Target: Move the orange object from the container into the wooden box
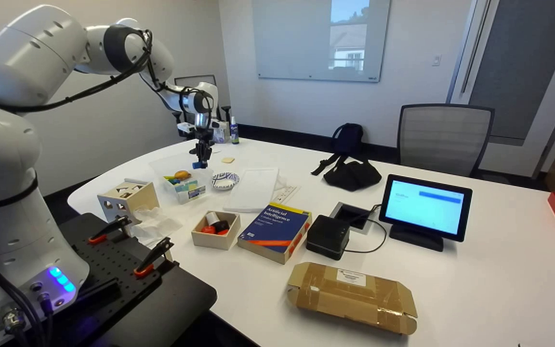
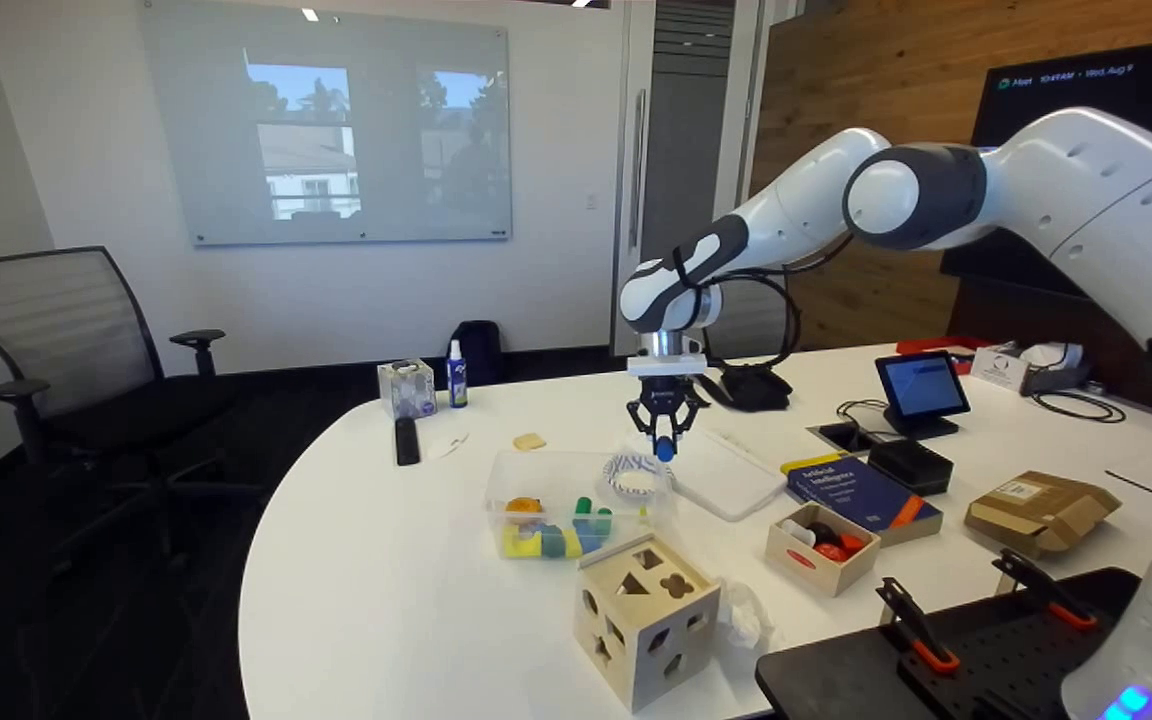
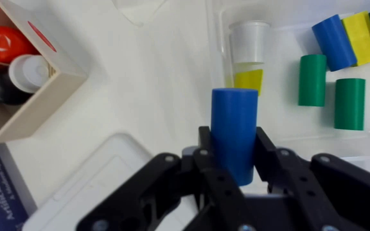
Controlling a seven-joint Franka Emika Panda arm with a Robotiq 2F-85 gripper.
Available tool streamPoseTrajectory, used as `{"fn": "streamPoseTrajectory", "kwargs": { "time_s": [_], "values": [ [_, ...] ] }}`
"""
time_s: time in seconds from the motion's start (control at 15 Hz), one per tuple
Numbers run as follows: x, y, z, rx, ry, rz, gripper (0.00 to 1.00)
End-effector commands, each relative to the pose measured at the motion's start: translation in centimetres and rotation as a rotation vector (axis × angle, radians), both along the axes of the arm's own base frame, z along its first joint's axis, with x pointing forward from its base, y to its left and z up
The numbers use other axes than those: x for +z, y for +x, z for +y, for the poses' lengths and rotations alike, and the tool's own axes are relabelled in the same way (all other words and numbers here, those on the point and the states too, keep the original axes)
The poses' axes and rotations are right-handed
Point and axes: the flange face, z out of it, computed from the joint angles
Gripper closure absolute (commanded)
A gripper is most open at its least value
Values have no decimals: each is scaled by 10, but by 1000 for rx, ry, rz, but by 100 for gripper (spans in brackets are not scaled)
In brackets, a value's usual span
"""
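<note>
Blue, not orange, is the colour you have hold of: your gripper [image 3: 234, 141] pinches a blue cylinder [image 3: 234, 106] by its sides, and in the wrist view it overlaps the edge of the clear container [image 3: 281, 83]. Meanwhile the orange object [image 2: 524, 508] lies inside that clear container, at about eight o'clock from the gripper in both exterior views and outside the wrist view. If orange is truly wanted, you should probably empty your grip first: ease towards half past one in the wrist view, sink below the rim, and let go just short of the green cylinders [image 3: 348, 104], which look ready to roll. Then steer for the orange object by the exterior views; its rounded form may slip, so close low and square. The wooden box [image 2: 854, 570], at about four o'clock from the gripper in an exterior view, already holds red pieces [image 3: 8, 48], so release low.
</note>
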Motion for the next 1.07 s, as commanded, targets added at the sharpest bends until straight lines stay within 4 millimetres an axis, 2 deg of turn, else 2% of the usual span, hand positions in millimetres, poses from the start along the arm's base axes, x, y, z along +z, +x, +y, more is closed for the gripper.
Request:
{"fn": "streamPoseTrajectory", "kwargs": {
  "time_s": [0.0,0.27,0.53,0.73,0.8,1.0],
  "values": [
    [5,-32,-50,-191,-11,37,92],
    [-8,-70,-118,-365,-55,96,92],
    [-16,-123,-189,-500,-143,156,92],
    [-18,-171,-237,-562,-180,192,92],
    [-21,-186,-246,-576,-192,204,92],
    [-26,-205,-260,-585,-191,193,92]
  ]
}}
